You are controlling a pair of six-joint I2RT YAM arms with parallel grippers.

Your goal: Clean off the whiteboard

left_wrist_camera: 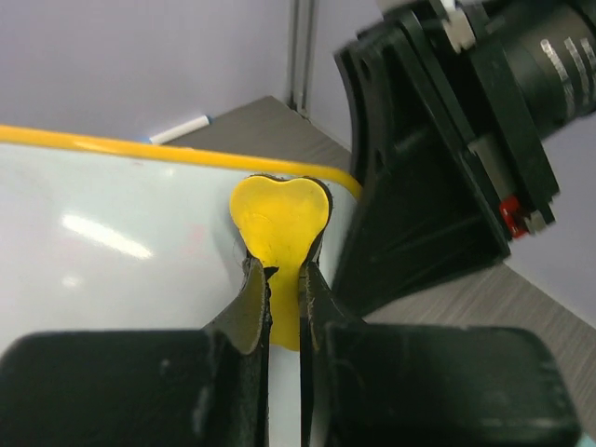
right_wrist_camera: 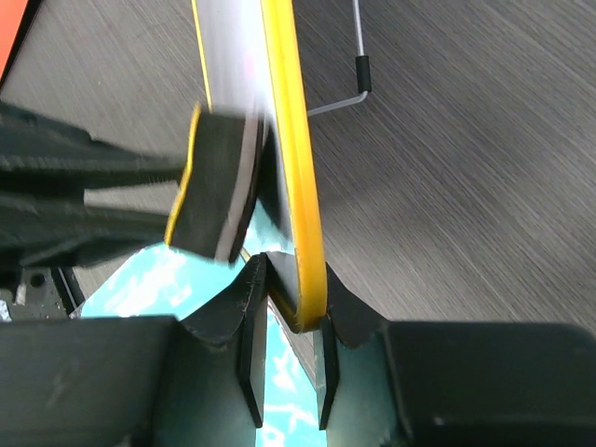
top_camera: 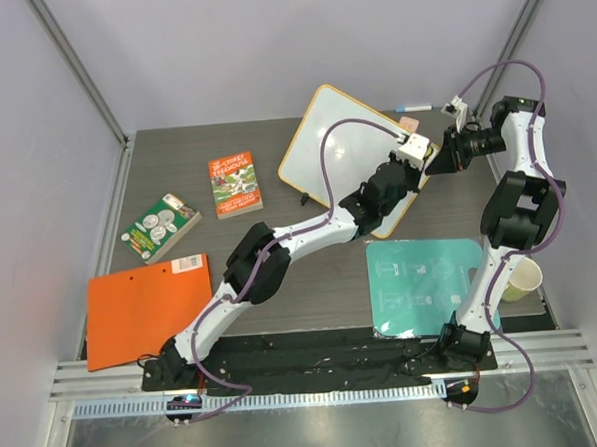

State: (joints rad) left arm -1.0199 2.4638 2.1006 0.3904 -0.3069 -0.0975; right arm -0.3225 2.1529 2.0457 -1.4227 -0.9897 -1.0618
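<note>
Whiteboard (top_camera: 334, 132) gripped at its far right corner by the right hand (right_wrist_camera: 293, 279), both fingers shut onto the orange-yellow rim. Right beside it, the left hand (left_wrist_camera: 284, 270) closed on a yellow-backed eraser (left_wrist_camera: 279, 219), black felt side set against the board face just inside that same corner. Board propped at a tilt on the far middle of the surface (top_camera: 175, 160), wire stand (right_wrist_camera: 346, 93) out behind it. Just past the board's far right edge, a white marker (top_camera: 413, 107). Nearer than the board, below the gripped corner, a teal mat (top_camera: 427, 282), with a paper cup (top_camera: 522, 280) to the right of that. Left of the board, well apart, a red-covered book (top_camera: 236, 185) and a green-covered book (top_camera: 161, 226). Further left and nearer, an orange folder (top_camera: 148, 309).
</note>
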